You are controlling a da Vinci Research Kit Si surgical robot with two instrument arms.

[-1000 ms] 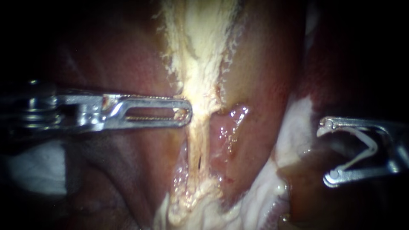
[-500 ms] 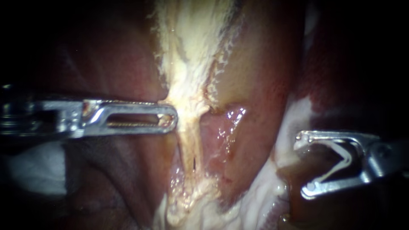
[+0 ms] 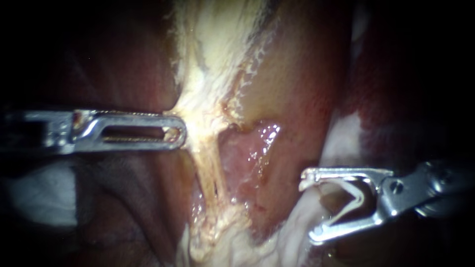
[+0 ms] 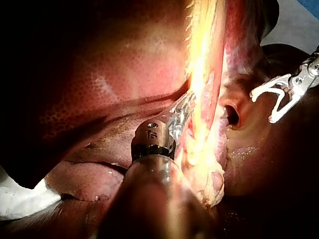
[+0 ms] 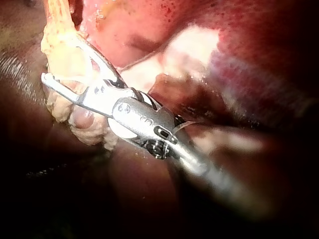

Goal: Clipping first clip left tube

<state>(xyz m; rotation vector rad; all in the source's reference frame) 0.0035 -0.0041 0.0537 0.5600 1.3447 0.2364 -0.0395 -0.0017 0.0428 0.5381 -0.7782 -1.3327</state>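
Shaft of left instrument (image 3: 179,132): cut off at endoscope view's left edge; tip buried in pale strand (image 3: 208,148) in left wrist view. Shaft of right instrument (image 3: 309,206): blurred. Its clip (image 3: 355,200): indiscernible in right wrist view.

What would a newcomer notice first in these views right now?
The pale yellow strand running down the middle of the endoscope view, tented sideways where the left instrument grips it in its jaws. Then the right instrument, clear of the strand on its right, with a white V-shaped clip held between its jaws.
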